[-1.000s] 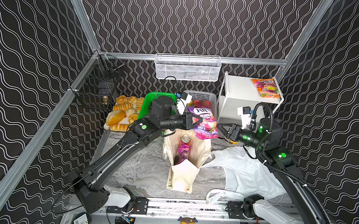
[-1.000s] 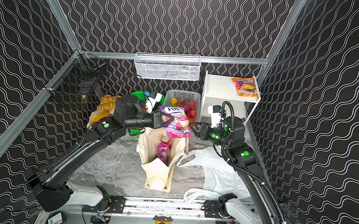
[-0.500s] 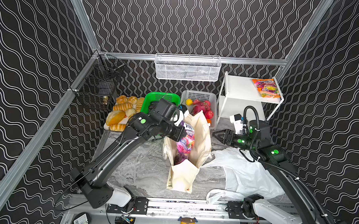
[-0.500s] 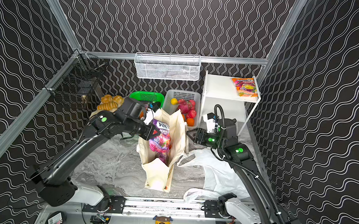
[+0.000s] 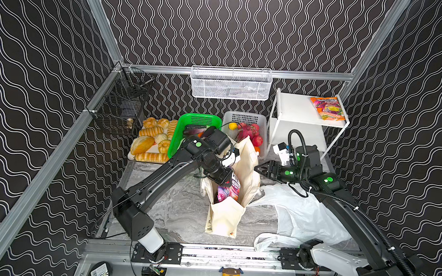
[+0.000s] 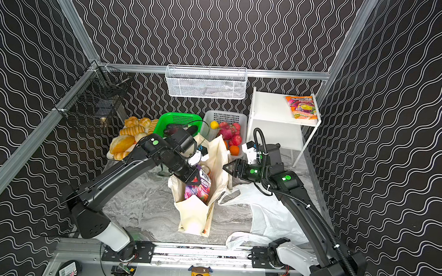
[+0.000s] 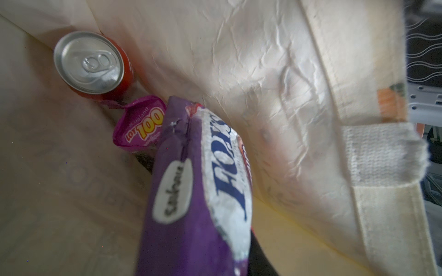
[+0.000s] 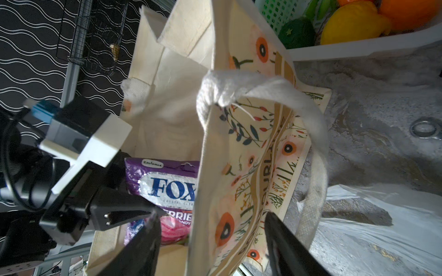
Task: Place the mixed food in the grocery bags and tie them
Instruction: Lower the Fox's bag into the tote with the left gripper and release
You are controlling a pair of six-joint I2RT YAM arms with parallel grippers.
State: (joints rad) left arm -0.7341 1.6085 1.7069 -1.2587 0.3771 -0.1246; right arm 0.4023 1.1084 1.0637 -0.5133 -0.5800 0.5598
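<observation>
Right wrist view showed the right hand [image 8: 211,215] spread, its jaws either side of the cream tote's [image 8: 251,148] printed wall. The left hand [image 5: 223,178] had the purple packet [image 5: 230,191] between its jaws inside that tote.

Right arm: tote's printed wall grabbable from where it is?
Probably yes. The right gripper is open, and in its wrist view the printed wall of the tote lies in line with the gap between its jaws. Only the handle hangs close by.
</observation>
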